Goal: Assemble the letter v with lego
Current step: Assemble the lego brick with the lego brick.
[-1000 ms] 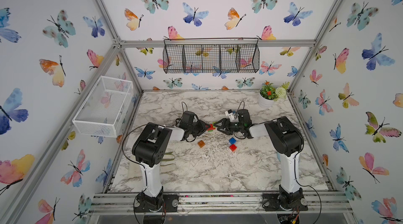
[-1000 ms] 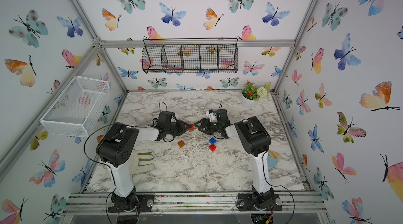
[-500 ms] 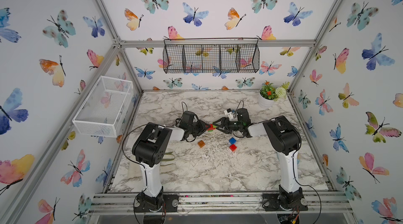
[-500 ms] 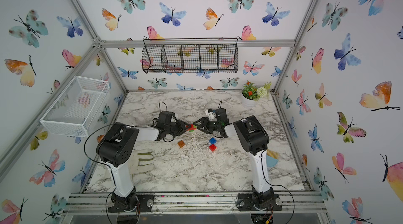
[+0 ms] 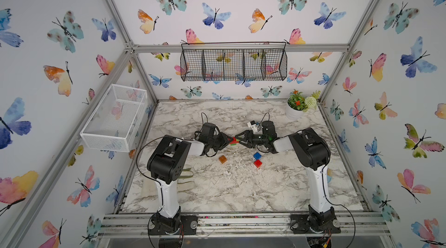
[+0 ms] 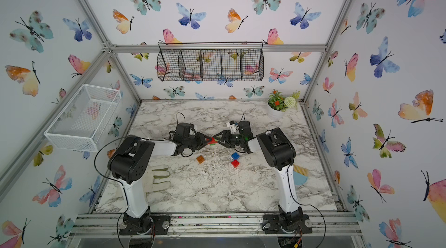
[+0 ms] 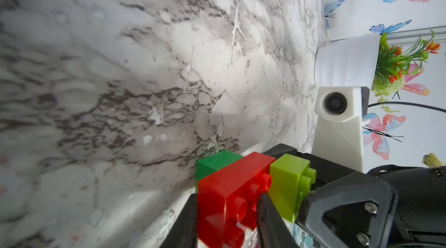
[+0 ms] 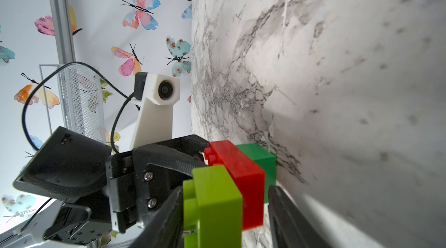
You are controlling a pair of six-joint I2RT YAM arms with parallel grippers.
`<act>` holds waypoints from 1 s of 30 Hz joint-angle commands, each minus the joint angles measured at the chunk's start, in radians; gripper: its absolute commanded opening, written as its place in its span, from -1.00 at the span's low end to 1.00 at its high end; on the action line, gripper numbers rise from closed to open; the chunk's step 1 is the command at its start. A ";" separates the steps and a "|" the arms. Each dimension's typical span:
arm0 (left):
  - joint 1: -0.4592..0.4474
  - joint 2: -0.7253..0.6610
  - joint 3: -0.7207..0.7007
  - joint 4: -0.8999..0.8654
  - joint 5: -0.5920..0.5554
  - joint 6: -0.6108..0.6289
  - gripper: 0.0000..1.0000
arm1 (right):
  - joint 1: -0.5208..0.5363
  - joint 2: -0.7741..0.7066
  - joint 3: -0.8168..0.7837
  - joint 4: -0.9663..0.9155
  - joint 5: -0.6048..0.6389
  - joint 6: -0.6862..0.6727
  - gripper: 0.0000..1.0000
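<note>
In both top views my two grippers meet tip to tip above the table's middle, at a small stack of lego (image 5: 233, 141) (image 6: 212, 141). My left gripper (image 7: 228, 210) is shut on the long red brick (image 7: 229, 186). A dark green brick (image 7: 214, 162) is joined to one face of it and a lime green brick (image 7: 287, 181) to the other. My right gripper (image 8: 225, 198) straddles the lime brick (image 8: 214, 198) and the red brick (image 8: 243, 174). One finger touches the lime studs; a thin gap shows at the other. Orange (image 5: 222, 159), blue (image 5: 257, 155) and square red (image 5: 258, 163) bricks lie loose nearby.
A potted plant (image 5: 294, 111) stands at the back right corner. A white mesh bin (image 5: 113, 119) hangs on the left wall and a black wire basket (image 5: 233, 64) on the back wall. A glove (image 6: 156, 178) and a brush (image 6: 300, 174) lie near the arm bases.
My right gripper has edged in toward the left gripper, and its jaws have narrowed around the bricks. The left gripper and the loose bricks have not moved.
</note>
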 commanded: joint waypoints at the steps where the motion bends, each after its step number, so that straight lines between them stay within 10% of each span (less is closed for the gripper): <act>1: 0.000 0.075 -0.033 -0.163 -0.054 0.012 -0.32 | 0.012 0.015 0.002 0.031 -0.017 0.014 0.14; 30: 0.009 0.016 -0.055 -0.172 -0.060 0.022 -0.27 | 0.014 0.023 0.014 -0.139 0.033 -0.103 -0.50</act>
